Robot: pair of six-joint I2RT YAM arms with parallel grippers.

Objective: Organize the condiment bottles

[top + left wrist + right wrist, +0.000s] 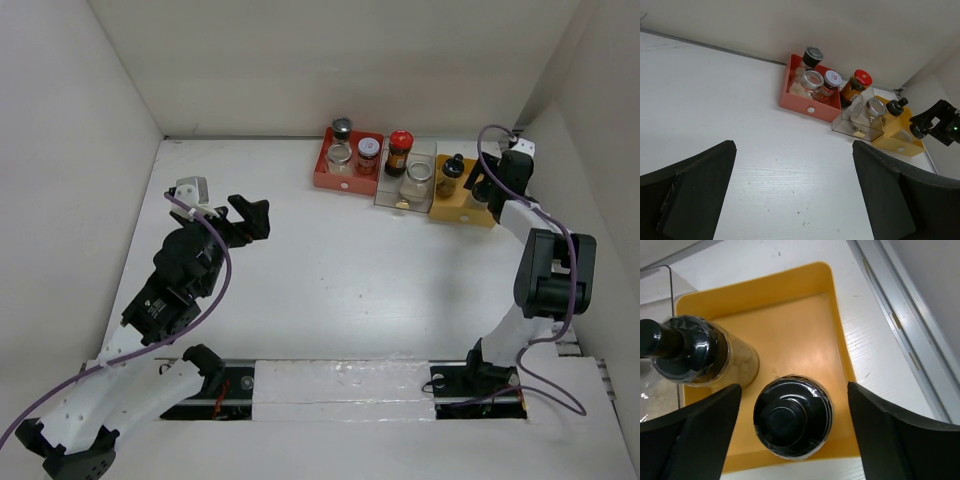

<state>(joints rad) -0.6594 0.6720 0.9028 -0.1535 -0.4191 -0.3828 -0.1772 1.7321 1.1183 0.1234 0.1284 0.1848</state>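
Observation:
Three jars stand in the red tray (330, 181): a black-lidded one (342, 128), a clear silver-lidded one (340, 156) and a white-capped one (368, 151). The clear tray (388, 199) holds the red-lidded brown jar (400, 150) and a clear jar (418, 178). The yellow tray (455, 211) holds two black-domed bottles, one on its left (687, 350) and one near its front (792, 417). My right gripper (795, 435) is open, its fingers on either side of the front bottle without touching it. My left gripper (795, 200) is open and empty above bare table.
The three trays stand side by side against the back wall. The right side wall and a metal rail (905, 335) run close beside the yellow tray. My left gripper (250, 216) hangs over the table's left half, well short of the trays.

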